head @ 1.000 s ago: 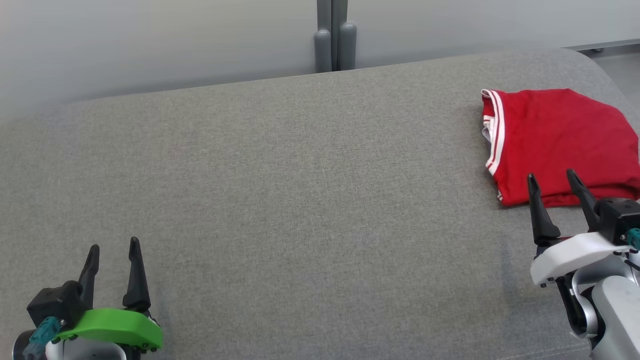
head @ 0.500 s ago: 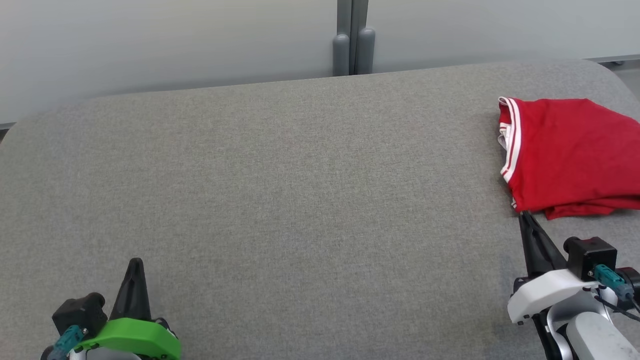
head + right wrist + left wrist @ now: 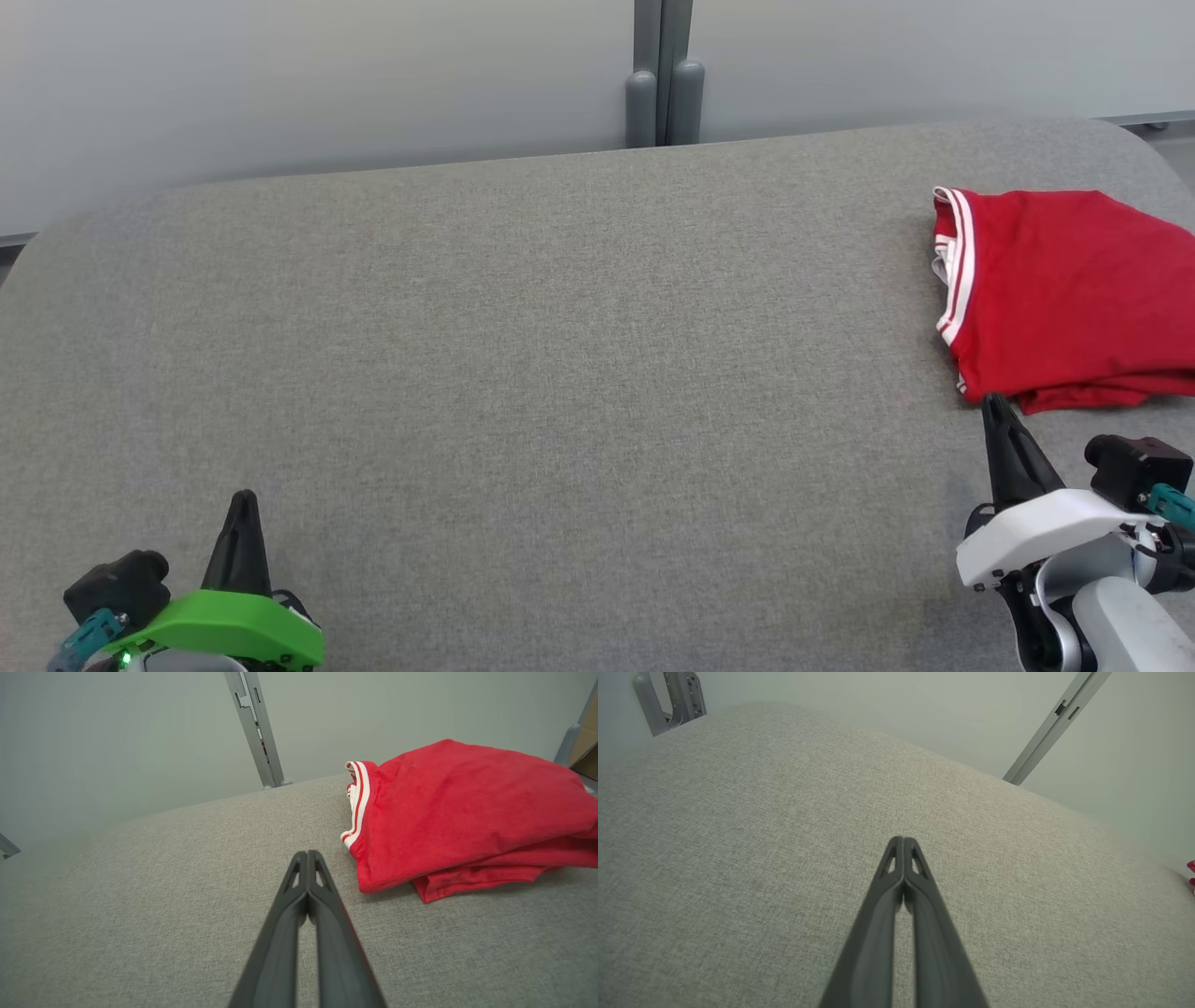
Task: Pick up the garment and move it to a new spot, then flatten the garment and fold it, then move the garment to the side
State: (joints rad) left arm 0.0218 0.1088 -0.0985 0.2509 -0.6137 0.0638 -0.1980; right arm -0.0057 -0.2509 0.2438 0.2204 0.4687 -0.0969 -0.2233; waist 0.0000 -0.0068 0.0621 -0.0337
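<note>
Pinching nothing, fingers pressed together: right gripper [image 3: 991,403] just beside the folded red garment [image 3: 1064,299] at three o'clock; left gripper [image 3: 245,498] at seven o'clock.

No legible text or labels anywhere

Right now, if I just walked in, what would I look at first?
The bright red garment with white stripes jumps out, lying folded at the far right of the big grey padded surface. Then you'd spot two grippers at the bottom corners, both shut: the left gripper with a green cover, and the right gripper with a white one, its tip close to the garment.
</note>
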